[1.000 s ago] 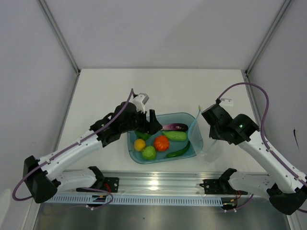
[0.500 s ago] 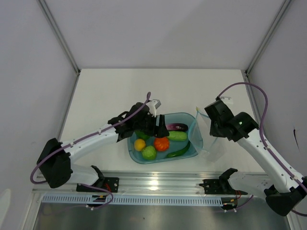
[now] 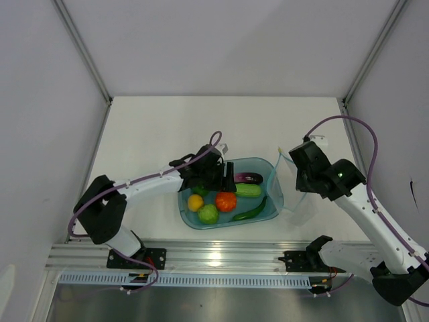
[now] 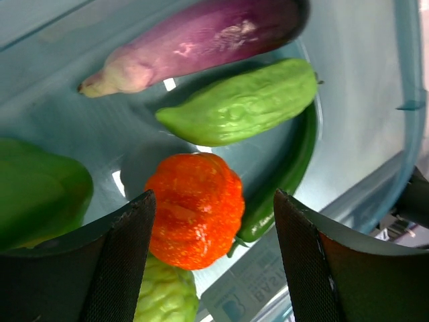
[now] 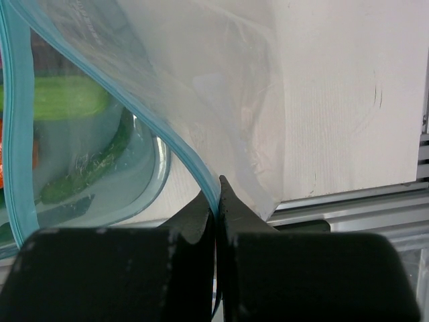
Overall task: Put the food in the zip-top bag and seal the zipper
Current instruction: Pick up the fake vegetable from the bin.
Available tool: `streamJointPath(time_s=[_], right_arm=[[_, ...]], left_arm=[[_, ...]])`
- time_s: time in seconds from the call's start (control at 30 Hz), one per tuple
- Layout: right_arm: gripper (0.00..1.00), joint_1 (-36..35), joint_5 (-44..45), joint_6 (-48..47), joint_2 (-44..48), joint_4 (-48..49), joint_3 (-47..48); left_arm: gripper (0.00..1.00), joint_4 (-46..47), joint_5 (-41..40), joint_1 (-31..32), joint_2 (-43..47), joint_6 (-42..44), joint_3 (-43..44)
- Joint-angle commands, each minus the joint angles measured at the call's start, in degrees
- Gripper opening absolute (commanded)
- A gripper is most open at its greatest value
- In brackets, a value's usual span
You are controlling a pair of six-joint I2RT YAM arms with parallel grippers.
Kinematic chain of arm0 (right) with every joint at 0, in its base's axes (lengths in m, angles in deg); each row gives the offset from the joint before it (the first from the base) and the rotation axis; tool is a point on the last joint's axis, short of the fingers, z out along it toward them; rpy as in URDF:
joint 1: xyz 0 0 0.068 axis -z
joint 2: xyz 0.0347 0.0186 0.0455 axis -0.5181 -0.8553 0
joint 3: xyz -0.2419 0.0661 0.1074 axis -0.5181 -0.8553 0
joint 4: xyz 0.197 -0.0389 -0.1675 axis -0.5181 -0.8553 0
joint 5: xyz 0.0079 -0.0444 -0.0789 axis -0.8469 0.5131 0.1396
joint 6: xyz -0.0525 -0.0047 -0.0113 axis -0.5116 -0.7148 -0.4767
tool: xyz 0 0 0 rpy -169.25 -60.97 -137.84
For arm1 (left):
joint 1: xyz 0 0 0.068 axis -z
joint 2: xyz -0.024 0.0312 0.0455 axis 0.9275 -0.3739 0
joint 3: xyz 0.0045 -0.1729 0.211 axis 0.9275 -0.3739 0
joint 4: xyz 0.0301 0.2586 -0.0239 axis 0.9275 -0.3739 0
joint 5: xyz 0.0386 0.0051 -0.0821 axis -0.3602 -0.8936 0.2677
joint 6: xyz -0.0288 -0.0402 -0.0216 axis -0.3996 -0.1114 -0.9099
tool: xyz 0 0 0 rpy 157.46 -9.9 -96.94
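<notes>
The food lies in a blue tub [image 3: 273, 201]: purple eggplant [image 3: 244, 178], pale cucumber [image 3: 247, 190], red tomato [image 3: 225, 200], dark chili [image 3: 249, 212], green round fruit [image 3: 208, 213] and yellow-orange fruit [image 3: 195, 202]. My left gripper [image 3: 226, 174] hangs open over the tub. In the left wrist view the tomato [image 4: 194, 211] sits between and below its fingers, apart from both, with a green bell pepper [image 4: 40, 194] at the left. My right gripper [image 5: 217, 191] is shut on the teal zipper [image 5: 181, 151] of the clear zip-top bag [image 5: 228, 100], holding it up just right of the tub with its mouth open.
The tub stands near the table's front edge, close to the metal rail [image 3: 221, 258] that carries both arm bases. The bag [image 3: 296, 201] hangs down against the tub's right wall. White walls and slanted frame posts enclose the table on three sides.
My left arm has come down toward the tomato, and its jaws have narrowed slightly. The right gripper has barely shifted with the bag.
</notes>
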Motion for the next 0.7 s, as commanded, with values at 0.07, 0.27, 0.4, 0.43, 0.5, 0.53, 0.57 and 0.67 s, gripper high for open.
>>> streamJointPath(time_s=[0.07, 0.27, 0.4, 0.43, 0.5, 0.53, 0.57, 0.67], right_arm=[[0.0, 0.31, 0.48, -1.06, 1.37, -0.23, 0.49], [0.0, 0.49, -0.66, -1.06, 1.19, 0.64, -0.13], [0.0, 0.49, -1.72, -1.15, 0.58, 1.17, -0.21], [0.0, 0.49, -1.8, -1.32, 0.49, 1.26, -0.21], [0.0, 0.49, -1.98, -1.32, 0.49, 1.35, -0.48], [0.0, 0.49, -1.98, -1.5, 0.49, 1.35, -0.57], [0.0, 0.49, -1.81, -1.5, 0.4, 1.43, -0.65], [0.0, 0.58, -1.98, -1.59, 0.4, 1.43, -1.01]], left_arm=[[0.74, -0.67, -3.3, 0.06, -0.74, -2.16, 0.53], [0.73, 1.79, -0.84, 0.49, -1.18, -2.78, -2.98], [0.73, 1.44, -1.64, 0.58, -2.23, -2.51, -3.42], [0.73, 1.44, -1.64, 0.58, -2.41, -2.51, -3.68], [0.73, 2.05, -1.2, 0.67, -3.03, -2.51, -3.95], [0.72, 2.4, -0.85, 0.76, -3.12, -2.51, -4.47], [0.7, 2.75, -0.41, 0.93, -3.2, -2.51, -4.57], [0.54, 3.89, 1.43, 1.11, -3.29, -2.16, -4.83]])
